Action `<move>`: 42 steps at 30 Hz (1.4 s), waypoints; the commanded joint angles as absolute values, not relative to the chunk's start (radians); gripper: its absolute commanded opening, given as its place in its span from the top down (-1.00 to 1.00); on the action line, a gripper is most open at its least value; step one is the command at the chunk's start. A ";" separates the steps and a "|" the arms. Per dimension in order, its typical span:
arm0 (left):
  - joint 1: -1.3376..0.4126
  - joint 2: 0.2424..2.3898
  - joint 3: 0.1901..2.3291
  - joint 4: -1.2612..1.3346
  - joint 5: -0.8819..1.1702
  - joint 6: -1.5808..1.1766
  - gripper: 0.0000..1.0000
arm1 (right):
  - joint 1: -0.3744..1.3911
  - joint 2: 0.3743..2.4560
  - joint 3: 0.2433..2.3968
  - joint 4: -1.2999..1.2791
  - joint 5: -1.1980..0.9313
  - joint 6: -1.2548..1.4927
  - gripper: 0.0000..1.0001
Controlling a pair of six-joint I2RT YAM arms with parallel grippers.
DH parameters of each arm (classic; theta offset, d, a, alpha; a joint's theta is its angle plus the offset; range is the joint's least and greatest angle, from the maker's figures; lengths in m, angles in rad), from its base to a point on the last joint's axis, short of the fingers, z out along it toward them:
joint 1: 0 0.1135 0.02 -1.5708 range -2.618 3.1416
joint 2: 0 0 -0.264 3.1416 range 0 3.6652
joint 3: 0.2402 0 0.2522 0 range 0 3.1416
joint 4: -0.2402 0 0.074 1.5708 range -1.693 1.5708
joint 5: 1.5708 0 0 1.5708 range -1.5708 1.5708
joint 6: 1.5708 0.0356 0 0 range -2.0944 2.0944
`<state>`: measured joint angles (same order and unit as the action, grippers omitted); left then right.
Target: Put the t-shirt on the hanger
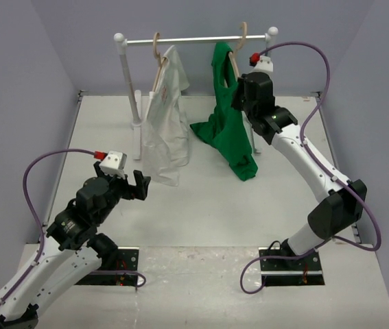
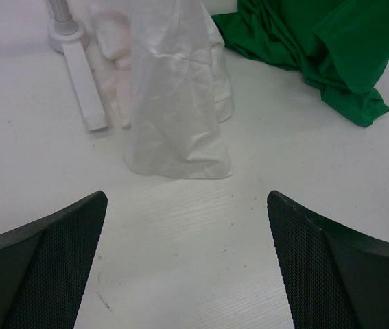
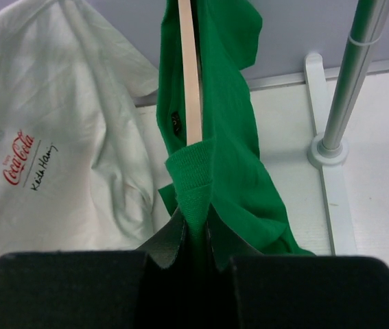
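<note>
Top centre in the overhead view, a rack (image 1: 194,40) is standing at the back of the table (image 1: 201,212). The hanger (image 1: 243,33) is hanging right on its rail, the t-shirt (image 1: 230,130) trailing from it onto the table; a second hanger (image 1: 157,49) with a second shirt (image 1: 167,123) is hanging left.

Two shirts hang in the upper middle: one white shirt (image 1: 167,120) and one green shirt (image 1: 230,130). Two hangers, left hanger (image 1: 157,49) and right hanger (image 1: 242,34), share one rack (image 1: 194,40). Two arms occupy the lower frame, left arm (image 1: 77,226) and right arm (image 1: 304,161), each with one gripper: left gripper (image 1: 121,178), right gripper (image 1: 239,92).
</note>
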<state>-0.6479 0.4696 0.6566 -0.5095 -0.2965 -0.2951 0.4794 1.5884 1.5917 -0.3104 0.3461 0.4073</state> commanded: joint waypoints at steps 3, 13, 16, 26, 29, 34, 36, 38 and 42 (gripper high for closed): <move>-0.631 0.447 0.650 -0.452 -0.326 -0.300 -1.00 | 0.517 1.580 1.500 -0.160 0.382 0.456 1.00; -0.543 0.533 0.670 -0.492 -0.443 -0.345 -1.00 | 0.538 1.522 1.443 -0.178 0.420 0.490 -0.28; -0.430 0.572 0.689 -0.506 -0.437 -0.352 -1.00 | 0.543 1.455 1.437 -0.209 0.418 0.488 -0.83; -0.224 0.423 0.656 -0.487 -0.520 -0.368 -1.00 | 0.543 0.898 1.226 -0.463 0.444 0.357 -0.97; -0.224 0.359 0.613 -0.460 -0.561 -0.349 -1.00 | 0.543 0.711 1.095 -0.546 0.521 0.312 -0.97; -0.224 0.306 0.586 -0.418 -0.535 -0.319 -1.00 | 0.543 0.502 0.985 -0.638 0.574 0.314 -0.97; -0.224 0.297 0.576 -0.404 -0.505 -0.312 -1.00 | 0.543 0.427 0.952 -0.652 0.573 0.322 -0.97; -0.224 0.291 0.575 -0.403 -0.488 -0.309 -1.00 | 0.541 0.384 0.916 -0.648 0.553 0.317 -0.97; -0.225 0.272 0.574 -0.403 -0.448 -0.301 -1.00 | 0.543 0.330 0.864 -0.631 0.528 0.320 -0.97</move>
<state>-0.2314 0.2940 0.5785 -0.4668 -0.4874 -0.3275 0.5377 0.3689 0.9071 -0.6383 0.5324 0.3340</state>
